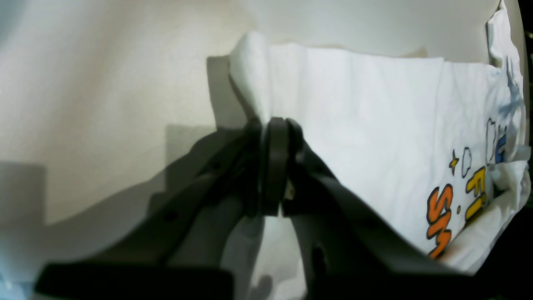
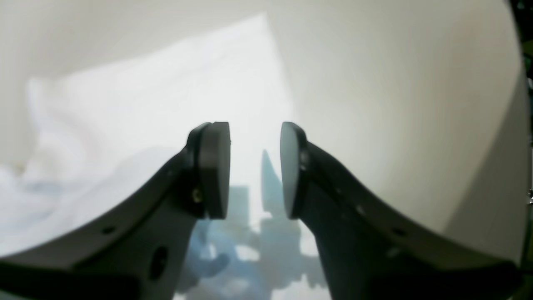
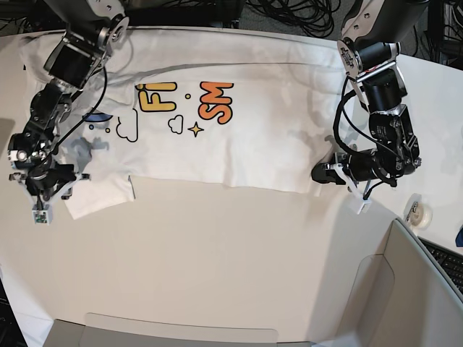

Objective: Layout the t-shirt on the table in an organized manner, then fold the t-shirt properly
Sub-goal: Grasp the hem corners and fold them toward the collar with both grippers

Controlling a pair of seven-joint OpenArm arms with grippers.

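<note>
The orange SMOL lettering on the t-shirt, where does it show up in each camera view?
Left wrist: orange lettering at lower right, partly cut off.
Right wrist: not in it; only blurred white cloth.
Base: upper centre, beside the yellow lettering.
Shared landmark: the t-shirt.

The left claw (image 1: 275, 162) is pressed closed on cloth; the right claw (image 2: 255, 166) is held apart, above the cloth.

The white table (image 3: 239, 267) carries the spread t-shirt (image 3: 246, 137) and perhaps a tape roll (image 3: 416, 210).
</note>
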